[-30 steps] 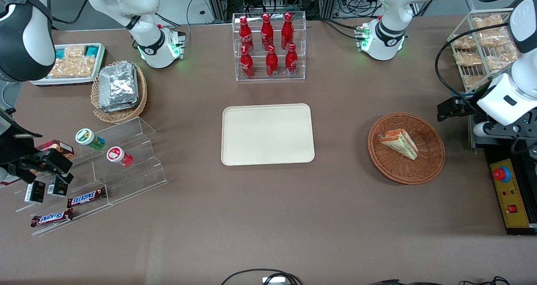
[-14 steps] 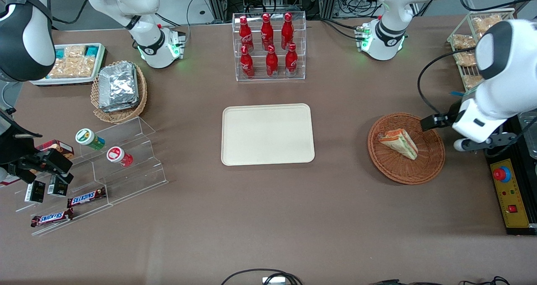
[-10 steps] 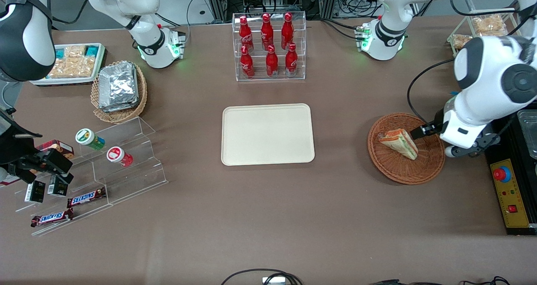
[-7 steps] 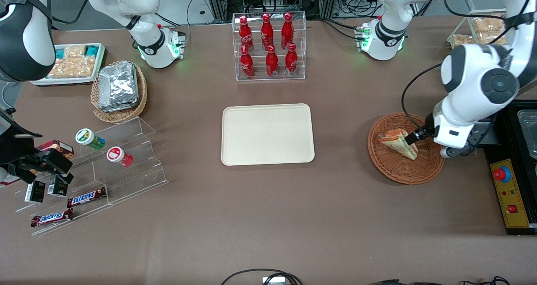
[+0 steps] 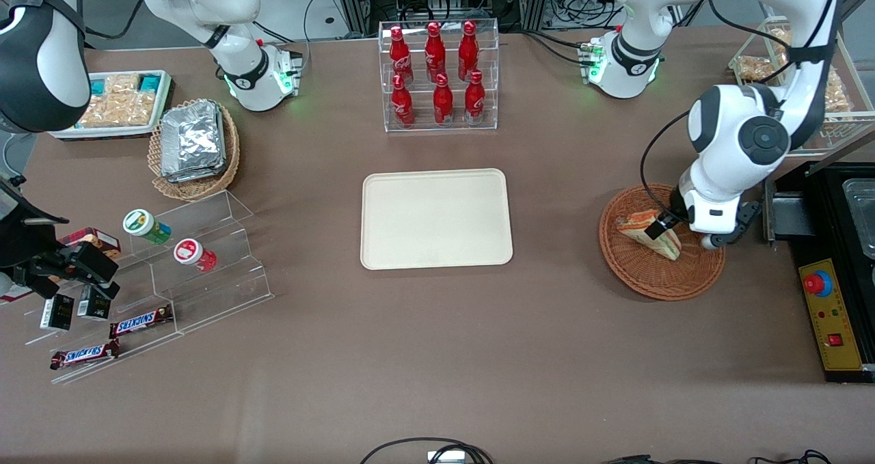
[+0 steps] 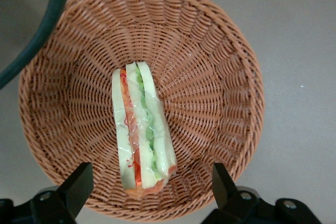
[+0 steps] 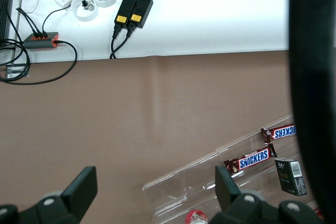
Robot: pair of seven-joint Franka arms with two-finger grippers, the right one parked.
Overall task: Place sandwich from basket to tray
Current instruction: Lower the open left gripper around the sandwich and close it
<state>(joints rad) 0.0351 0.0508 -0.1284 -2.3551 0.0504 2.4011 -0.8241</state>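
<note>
The small triangular wedge sandwich of white bread, with orange, red and green filling layers under glossy clear wrap, lies on its side in the round, shallow, reddish-brown wicker basket. One sandwich is in the basket, near its middle. The weave radiates from the basket's centre to a braided rim.

My gripper hangs directly above the basket, pointing down at the sandwich. My two black fingers stand wide apart, one to each side of the wedge's broad end, and hold nothing. In the front view my gripper overlaps the sandwich, and my white forearm rises steeply above the basket to a bent elbow.

The flat cream-beige rectangular tray, with rounded corners and a low raised rim, lies on the brown table well apart from the basket, toward the parked arm's end. It has a smooth matte surface.

Farther from the front camera than the tray stands a clear acrylic rack with six red bottles in two rows of three.
</note>
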